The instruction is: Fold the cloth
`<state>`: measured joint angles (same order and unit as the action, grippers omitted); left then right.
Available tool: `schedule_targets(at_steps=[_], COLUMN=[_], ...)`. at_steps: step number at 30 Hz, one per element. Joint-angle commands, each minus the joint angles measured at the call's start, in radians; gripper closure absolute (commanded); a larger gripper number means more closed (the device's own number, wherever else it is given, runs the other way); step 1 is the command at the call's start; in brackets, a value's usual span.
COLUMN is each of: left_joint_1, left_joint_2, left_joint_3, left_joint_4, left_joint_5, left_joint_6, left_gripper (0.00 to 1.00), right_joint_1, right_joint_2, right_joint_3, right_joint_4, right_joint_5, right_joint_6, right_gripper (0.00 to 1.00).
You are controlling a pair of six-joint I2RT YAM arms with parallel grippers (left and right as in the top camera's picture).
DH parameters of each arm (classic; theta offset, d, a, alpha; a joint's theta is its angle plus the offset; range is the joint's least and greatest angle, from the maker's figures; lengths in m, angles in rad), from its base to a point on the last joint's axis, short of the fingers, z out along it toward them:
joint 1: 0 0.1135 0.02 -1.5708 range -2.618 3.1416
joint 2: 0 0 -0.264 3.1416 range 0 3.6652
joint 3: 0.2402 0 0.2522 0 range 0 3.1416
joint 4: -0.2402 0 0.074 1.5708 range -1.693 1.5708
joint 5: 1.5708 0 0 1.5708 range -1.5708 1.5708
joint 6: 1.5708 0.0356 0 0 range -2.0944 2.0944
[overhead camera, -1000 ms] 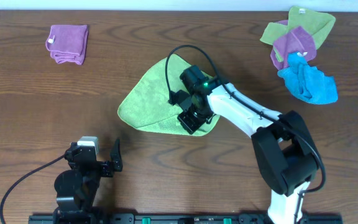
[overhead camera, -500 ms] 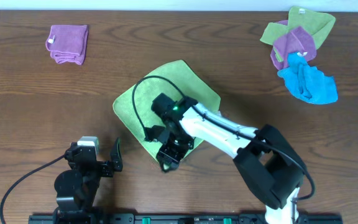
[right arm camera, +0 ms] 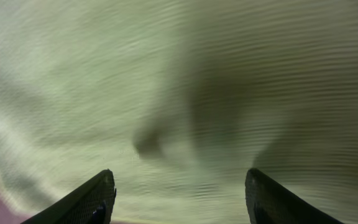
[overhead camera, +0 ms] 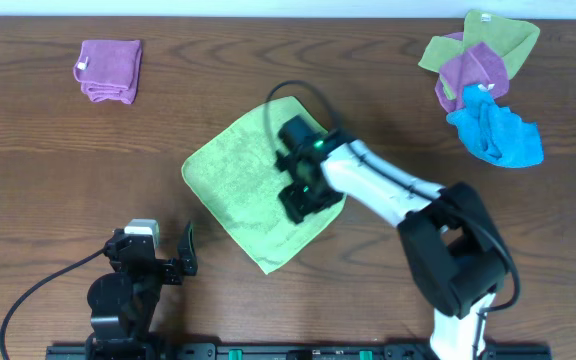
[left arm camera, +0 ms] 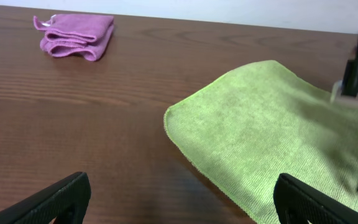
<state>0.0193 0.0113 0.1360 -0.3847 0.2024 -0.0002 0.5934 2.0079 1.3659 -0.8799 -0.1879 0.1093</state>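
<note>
Just released cloth [overhead camera: 233, 185], now mostly spread flat at bench [overhead camera: 68, 180] centre. Right tool [overhead camera: 301, 203] open, hovering over its right half. Left tool [left arm camera: 185, 196] open, parked apart. Right corner still tucked, to be spread before 1st fold.

- The cloth [overhead camera: 238, 190] lies mostly spread at the centre of the table [overhead camera: 48, 160].
- The right gripper [overhead camera: 306, 200] stands over the right part of the cloth.
- The left gripper [overhead camera: 163, 250] sits at the near edge, left of the cloth's near corner and apart from it.
- A folded cloth [overhead camera: 108, 70] lies at the far left, well apart.
- A bunch of cloths [overhead camera: 480, 85] lies at the far right.
</note>
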Motion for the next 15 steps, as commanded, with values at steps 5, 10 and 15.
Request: schedule_targets(at_steps=[5, 10, 15], left_joint_1=[0.0, 0.0, 0.0], left_joint_2=[-0.007, -0.007, -0.007], left_joint_3=[-0.022, -0.022, -0.022], left_joint_4=[-0.002, -0.002, -0.002], left_joint_5=[-0.01, -0.01, -0.01], left_joint_6=[-0.003, -0.003, -0.003], left_gripper=[0.05, 0.05, 0.05], right_joint_1=[-0.167, -0.246, -0.353], right_joint_2=[0.0, -0.001, -0.002], right_joint_3=[0.001, 0.0, 0.001], right_joint_4=[0.023, 0.01, 0.092], right_joint_5=[-0.215, -0.315, -0.361], right_joint_6=[0.029, 0.005, -0.045], right_gripper=[0.31, 0.23, 0.24])
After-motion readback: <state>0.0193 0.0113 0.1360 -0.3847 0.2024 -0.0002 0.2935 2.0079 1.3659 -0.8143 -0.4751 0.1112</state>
